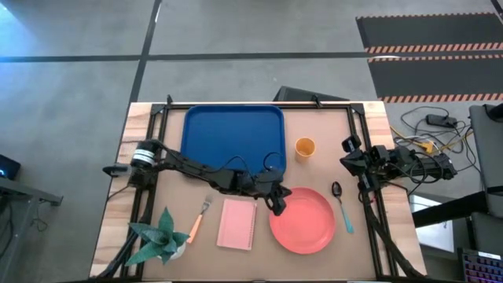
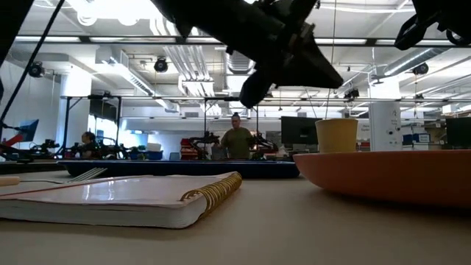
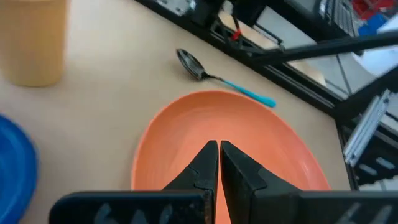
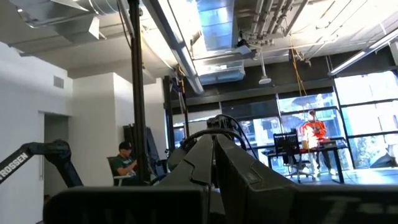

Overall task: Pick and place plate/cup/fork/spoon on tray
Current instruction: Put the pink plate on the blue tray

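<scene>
The left hand, fingers pressed together and empty, hovers over the round coral-pink plate's far-left rim. Unless it opens, I judge it will shove the plate across the counter instead of gripping it. The right hand, also closed, waits by the counter's edge.

A robotics lab in an open industrial hall: exposed ceiling ducts and strip lights, a grey concrete floor with hazard-striped mats, far workbenches with monitors, other robot arms, and people seated at desks.
</scene>
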You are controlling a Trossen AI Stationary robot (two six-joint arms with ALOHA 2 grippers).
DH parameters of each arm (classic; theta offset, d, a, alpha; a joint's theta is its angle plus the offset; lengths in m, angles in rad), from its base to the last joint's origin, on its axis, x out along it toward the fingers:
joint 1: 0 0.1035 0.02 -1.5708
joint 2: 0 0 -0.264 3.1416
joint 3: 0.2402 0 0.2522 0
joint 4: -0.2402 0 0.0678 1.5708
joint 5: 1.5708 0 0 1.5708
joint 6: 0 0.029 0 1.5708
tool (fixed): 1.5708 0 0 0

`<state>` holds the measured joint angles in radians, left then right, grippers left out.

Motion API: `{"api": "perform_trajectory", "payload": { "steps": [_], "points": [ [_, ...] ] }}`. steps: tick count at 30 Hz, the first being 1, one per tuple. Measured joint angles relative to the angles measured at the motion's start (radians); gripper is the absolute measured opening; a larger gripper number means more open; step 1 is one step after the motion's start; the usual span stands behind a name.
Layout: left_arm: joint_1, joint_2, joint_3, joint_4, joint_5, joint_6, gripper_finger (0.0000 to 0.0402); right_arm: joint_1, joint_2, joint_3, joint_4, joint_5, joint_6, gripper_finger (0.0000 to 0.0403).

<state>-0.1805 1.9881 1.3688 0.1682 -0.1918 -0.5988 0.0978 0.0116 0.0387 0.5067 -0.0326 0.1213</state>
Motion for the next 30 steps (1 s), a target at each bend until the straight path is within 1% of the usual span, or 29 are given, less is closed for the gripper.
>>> {"api": "perform_trajectory", "payload": {
  "steps": [4,6,12,24,27,30],
  "points": [
    [0.004,0.019,0.025,0.004,0.002,0.007,0.0000,0.000,0.000,0.000,-0.001,0.000,0.001,0.0009],
    [0.003,0.020,0.025,-0.019,0.004,0.004,0.0000,0.000,0.000,0.000,-0.002,0.000,0.001,0.0009],
    [0.003,0.019,0.014,-0.209,0.046,0.055,0.0000,0.000,0.001,0.000,-0.002,-0.001,-0.001,0.0009],
    [0.004,0.014,0.014,-0.206,0.052,0.055,0.0001,0.000,0.001,0.000,-0.002,0.000,-0.001,0.0009],
    [0.004,0.014,0.014,-0.206,0.055,0.027,0.0020,0.000,0.001,0.000,-0.002,0.000,-0.001,0.0009],
    [0.004,0.014,0.013,-0.207,0.056,-0.019,0.0061,0.000,0.001,0.000,-0.004,0.000,-0.001,0.0009]
  ]
}}
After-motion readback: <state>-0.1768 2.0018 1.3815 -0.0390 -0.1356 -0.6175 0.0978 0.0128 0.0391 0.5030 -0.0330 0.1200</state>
